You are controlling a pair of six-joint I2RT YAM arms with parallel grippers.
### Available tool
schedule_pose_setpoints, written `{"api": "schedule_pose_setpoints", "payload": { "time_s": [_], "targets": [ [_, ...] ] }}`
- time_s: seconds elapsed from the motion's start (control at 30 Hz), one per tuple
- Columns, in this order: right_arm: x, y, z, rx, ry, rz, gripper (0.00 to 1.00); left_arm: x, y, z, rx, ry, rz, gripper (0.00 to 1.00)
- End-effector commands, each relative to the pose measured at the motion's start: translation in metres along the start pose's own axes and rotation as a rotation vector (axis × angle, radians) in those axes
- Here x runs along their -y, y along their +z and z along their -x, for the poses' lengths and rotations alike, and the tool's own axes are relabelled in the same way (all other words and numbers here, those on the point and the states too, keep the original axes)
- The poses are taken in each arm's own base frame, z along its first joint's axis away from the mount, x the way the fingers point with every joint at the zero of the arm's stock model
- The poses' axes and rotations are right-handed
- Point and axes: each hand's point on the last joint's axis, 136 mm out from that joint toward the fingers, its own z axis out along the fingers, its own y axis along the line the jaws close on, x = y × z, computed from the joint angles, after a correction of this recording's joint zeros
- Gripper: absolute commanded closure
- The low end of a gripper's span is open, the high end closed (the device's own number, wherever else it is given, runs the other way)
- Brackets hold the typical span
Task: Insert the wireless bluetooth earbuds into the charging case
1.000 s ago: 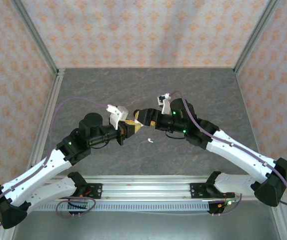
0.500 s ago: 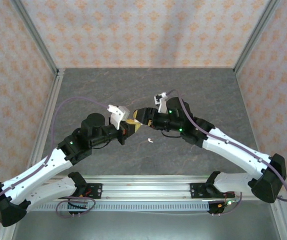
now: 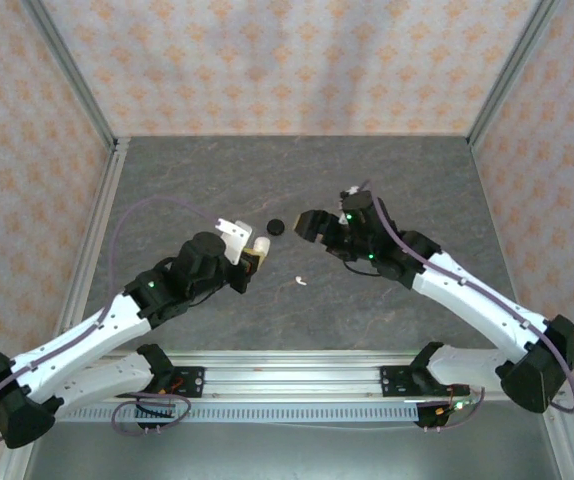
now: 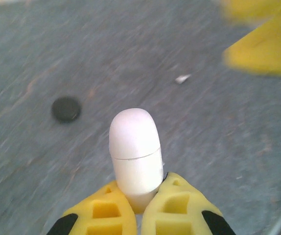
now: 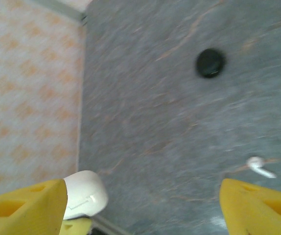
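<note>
Left gripper is clamped on the lower end of the white charging case, which is the reference item for all positions below. In the left wrist view the yellow fingers press against both sides of the case; the case projects forward past the fingertips, clear of the grey table, with its rounded lid end leading and the lid seam closed. Right gripper stands to the right of the case, apart from it, with its jaws spread wide and nothing between them; the right wrist view confirms this, with one finger at each lower corner and bare table between. One white earbud lies loose on the table, right of the case and nearer the arm bases, touching neither gripper; it is seen also at and. A black round case lies flat on the table just beyond the white case, slightly to its right, between the white case and the right gripper; whether its lid is open cannot be told. Both wrist views are motion-blurred; finer detail of the earbud is not legible
</note>
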Motion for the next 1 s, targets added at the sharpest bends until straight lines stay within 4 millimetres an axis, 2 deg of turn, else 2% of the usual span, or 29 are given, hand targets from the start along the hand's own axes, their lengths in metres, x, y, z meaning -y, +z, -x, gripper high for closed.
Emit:
{"api": "schedule_pose_setpoints", "payload": {
  "time_s": [0.0,0.2,0.33,0.5,0.63,0.77,0.97],
  "targets": [
    [0.044,-0.009,-0.004,0.012,0.02,-0.127,0.19,-0.046,0.011,-0.055,-0.187,-0.03,0.253,1.0],
    [0.071,-0.009,-0.013,-0.004,0.053,-0.162,0.19,-0.075,0.034,-0.1,-0.389,-0.046,0.451,1.0],
    [0.084,-0.01,-0.02,-0.021,0.064,-0.188,0.19,-0.081,0.05,-0.112,-0.49,-0.013,0.549,0.98],
    [0.102,-0.016,-0.024,-0.014,0.079,-0.217,0.18,-0.076,0.074,-0.119,-0.606,0.117,0.655,0.93],
    [0.112,-0.022,-0.025,-0.007,0.088,-0.235,0.18,-0.066,0.091,-0.119,-0.663,0.211,0.708,0.87],
    [0.118,-0.027,-0.024,-0.005,0.09,-0.255,0.18,-0.047,0.104,-0.111,-0.679,0.277,0.708,0.73],
    [0.121,-0.032,-0.019,0.006,0.099,-0.274,0.18,-0.017,0.103,-0.079,-0.617,0.295,0.643,0.54]
  ]
}}
